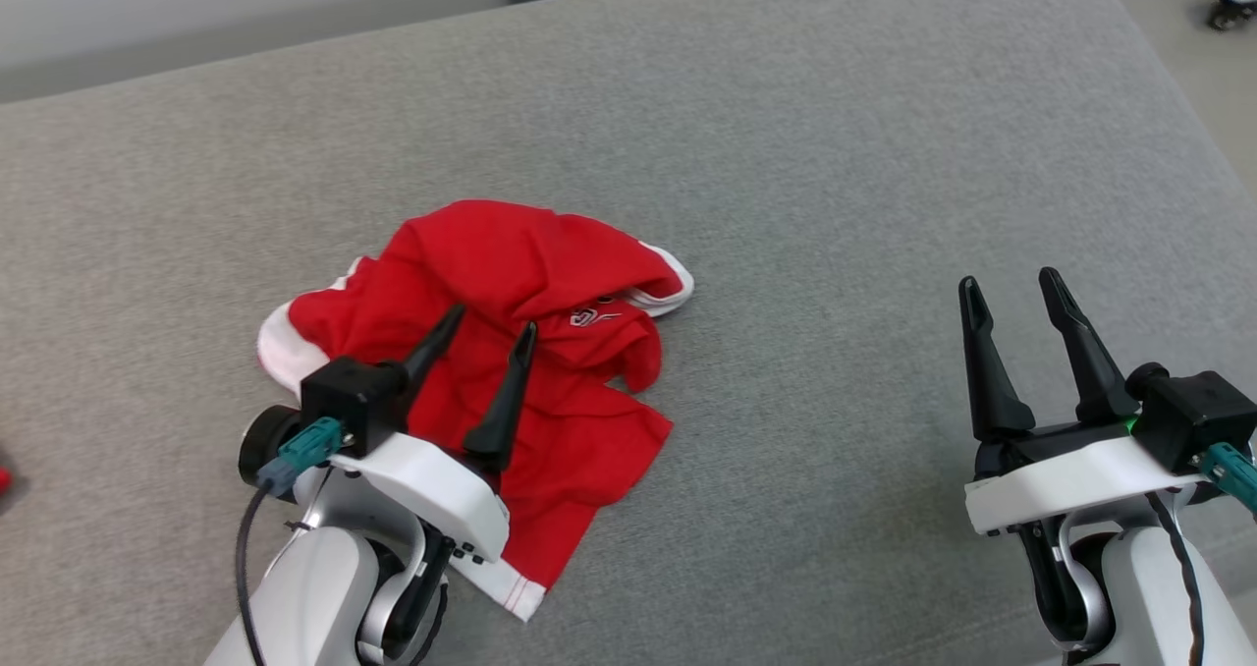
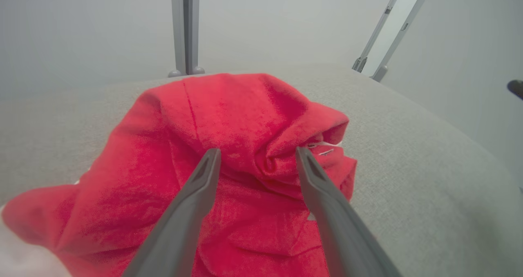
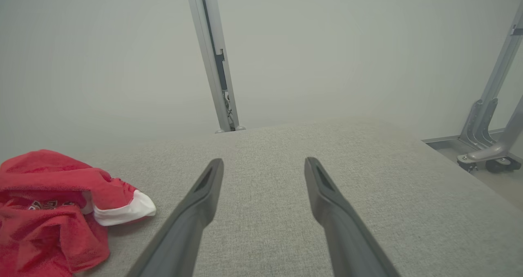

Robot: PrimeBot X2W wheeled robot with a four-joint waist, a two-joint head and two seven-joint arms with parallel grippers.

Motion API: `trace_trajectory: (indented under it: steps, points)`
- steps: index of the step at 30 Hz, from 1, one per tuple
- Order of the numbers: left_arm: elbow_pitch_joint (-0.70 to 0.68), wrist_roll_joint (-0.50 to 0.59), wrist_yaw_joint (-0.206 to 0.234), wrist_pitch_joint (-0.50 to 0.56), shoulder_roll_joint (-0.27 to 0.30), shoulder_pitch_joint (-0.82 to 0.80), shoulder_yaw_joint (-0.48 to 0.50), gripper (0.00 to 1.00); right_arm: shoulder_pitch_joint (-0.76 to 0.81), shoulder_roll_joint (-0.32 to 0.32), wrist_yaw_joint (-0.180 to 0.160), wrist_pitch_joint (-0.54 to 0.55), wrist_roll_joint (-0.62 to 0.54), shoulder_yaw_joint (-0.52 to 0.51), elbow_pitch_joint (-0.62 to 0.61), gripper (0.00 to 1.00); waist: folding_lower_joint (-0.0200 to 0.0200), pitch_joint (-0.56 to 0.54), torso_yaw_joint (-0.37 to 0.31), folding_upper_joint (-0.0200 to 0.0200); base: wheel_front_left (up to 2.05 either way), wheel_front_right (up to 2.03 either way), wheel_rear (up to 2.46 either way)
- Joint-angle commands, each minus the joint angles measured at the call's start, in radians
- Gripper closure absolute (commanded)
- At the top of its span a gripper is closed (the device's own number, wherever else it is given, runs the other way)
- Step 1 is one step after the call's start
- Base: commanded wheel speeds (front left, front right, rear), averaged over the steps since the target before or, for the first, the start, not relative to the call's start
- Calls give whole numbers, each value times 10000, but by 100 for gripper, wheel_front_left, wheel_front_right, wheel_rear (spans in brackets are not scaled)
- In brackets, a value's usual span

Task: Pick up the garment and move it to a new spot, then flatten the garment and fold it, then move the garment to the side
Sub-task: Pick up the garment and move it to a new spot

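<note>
Lying crumpled on the grey worktop, red white-trimmed jersey: left gripper jaws open over it, right gripper jaws open well aside; flattening likely wants both pinching separate hem edges, pulling apart.

A bare lab or test room, it seems; plain pale walls; a grey cloth-covered surface; metal posts; a frame on wheels.
</note>
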Motion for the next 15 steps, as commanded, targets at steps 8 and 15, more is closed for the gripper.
trace_trajectory:
  steps: [8,15]
  points:
    - [-502,-258,779,-1567,54,493,1214,0,20,-51,-3,280,-447,-206,-85,0,0,-862,1138,0,0,0,0]
    - [-581,-309,1146,-2127,562,1016,2184,0,361,-52,-3,585,-664,-305,-265,0,0,-1373,1626,0,0,0,0]
